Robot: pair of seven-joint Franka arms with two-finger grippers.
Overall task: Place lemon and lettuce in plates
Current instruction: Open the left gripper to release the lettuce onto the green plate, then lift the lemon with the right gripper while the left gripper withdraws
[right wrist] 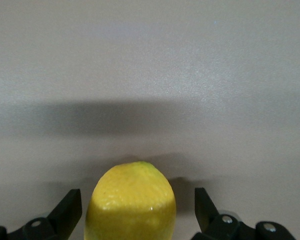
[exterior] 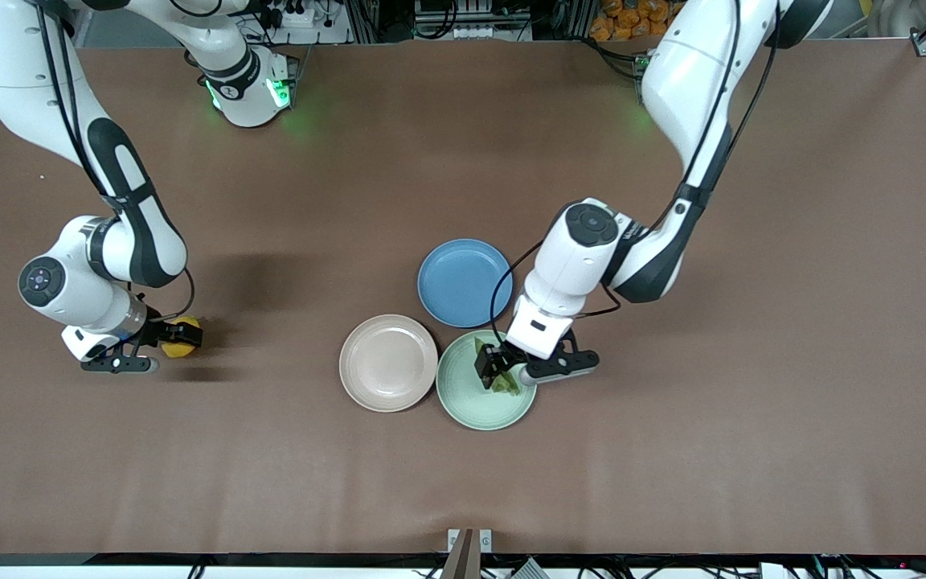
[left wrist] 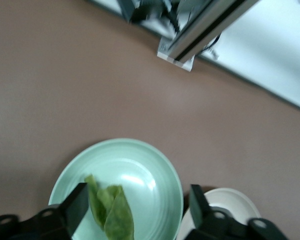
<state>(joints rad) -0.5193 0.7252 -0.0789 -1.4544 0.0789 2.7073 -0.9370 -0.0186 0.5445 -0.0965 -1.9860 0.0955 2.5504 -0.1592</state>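
The lemon (exterior: 174, 347) lies on the brown table toward the right arm's end. My right gripper (exterior: 183, 336) is down at it, open, with one finger on each side and a gap on both sides; the right wrist view shows the lemon (right wrist: 131, 202) between the open fingers of the right gripper (right wrist: 137, 200). The lettuce (exterior: 506, 384) lies in the mint green plate (exterior: 471, 410). My left gripper (exterior: 501, 371) is open well above it. In the left wrist view the lettuce (left wrist: 112, 212) lies on the mint plate (left wrist: 135, 165), well below the fingers of the left gripper (left wrist: 138, 205). The beige-pink plate (exterior: 388, 363) holds nothing.
A blue plate (exterior: 465, 282) lies farther from the front camera, touching the mint plate. The beige-pink plate sits beside the mint plate, toward the right arm's end, and its rim (left wrist: 225, 200) shows in the left wrist view. A metal bracket (exterior: 469, 540) stands at the table's near edge.
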